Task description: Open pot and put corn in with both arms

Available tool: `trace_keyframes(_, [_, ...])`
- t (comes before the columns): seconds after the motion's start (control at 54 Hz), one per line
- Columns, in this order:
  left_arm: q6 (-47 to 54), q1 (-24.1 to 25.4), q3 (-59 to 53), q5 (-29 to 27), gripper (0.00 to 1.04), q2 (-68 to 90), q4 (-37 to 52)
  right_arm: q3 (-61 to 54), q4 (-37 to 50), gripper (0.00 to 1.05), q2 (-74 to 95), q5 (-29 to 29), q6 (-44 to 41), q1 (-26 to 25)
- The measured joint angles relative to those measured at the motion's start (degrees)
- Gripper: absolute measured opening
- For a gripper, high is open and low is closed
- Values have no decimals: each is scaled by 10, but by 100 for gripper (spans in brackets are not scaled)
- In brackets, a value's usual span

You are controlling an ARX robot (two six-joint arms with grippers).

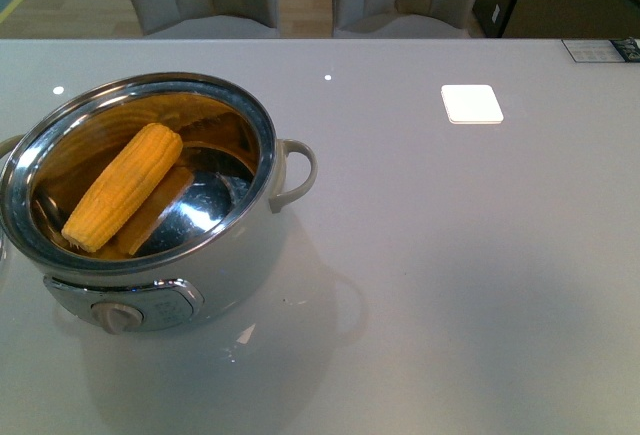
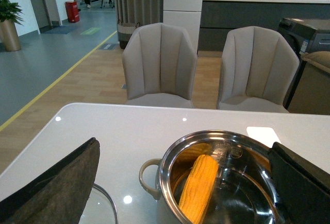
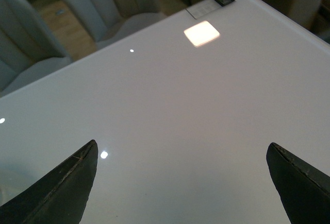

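The white pot [image 1: 215, 280] stands open at the table's front left, its steel rim bare and its knob facing me. A yellow corn [image 1: 122, 187] cob lies slanted inside the shiny bowl, mirrored in the steel. The left wrist view shows the same pot [image 2: 149, 178] and corn [image 2: 198, 187] below my left gripper [image 2: 183, 154], which hangs open with its dark fingers [image 2: 62, 183] spread wide of the pot. My right gripper [image 3: 181, 152] is open over bare table with nothing between its fingers [image 3: 67, 185]. Neither arm appears in the front view.
A glass lid [image 2: 100, 206] rim lies on the table beside the pot. A white square reflection shows at the back right, with a label strip [image 1: 600, 50] at the far right edge. Two grey chairs [image 2: 161, 64] stand behind the table [image 1: 450, 255].
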Motion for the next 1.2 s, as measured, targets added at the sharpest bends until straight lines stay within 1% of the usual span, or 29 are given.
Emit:
trace_keyframes(0.019, [0,0,0,0,98,0,0,-7,23,88,1,-16,-6,-4])
trace_keyframes(0.056, [0,0,0,0,98,0,0,-34,105,81,-1,-66,-70,-18])
trace_keyframes(0.093, [0,0,0,0,98,0,0,-50,150,76,-10,-95,-112,-30])
trace_keyframes(0.111, [0,0,0,0,98,0,0,-53,161,74,-15,-102,-119,-33])
trace_keyframes(0.148, [0,0,0,0,98,0,0,-61,178,65,-44,-128,-179,-51])
trace_keyframes(0.185, [0,0,0,0,98,0,0,-65,167,57,-76,-147,-212,-68])
trace_keyframes(0.259, [0,0,0,0,98,0,0,-73,140,46,-110,-165,-234,-87])
trace_keyframes(0.315, [0,0,0,0,98,0,0,-81,109,35,-143,-181,-250,-105])
trace_keyframes(0.389, [0,0,0,0,98,0,0,-81,84,25,-170,-195,-255,-119])
trace_keyframes(0.482, [0,0,0,0,98,0,0,-82,47,9,-217,-214,-260,-139])
trace_keyframes(0.538, [0,0,0,0,98,0,0,-82,27,2,-239,-225,-266,-149])
trace_keyframes(0.76, [0,0,0,0,98,0,0,-82,-46,2,-318,-259,-267,-183])
trace_keyframes(0.816, [0,0,0,0,98,0,0,-82,-65,2,-337,-302,-268,-212])
trace_keyframes(0.908, [0,0,0,0,98,0,0,-82,-87,2,-361,-311,-268,-241])
trace_keyframes(1.205, [0,0,0,0,98,0,0,-82,-153,2,-429,-316,-269,-246])
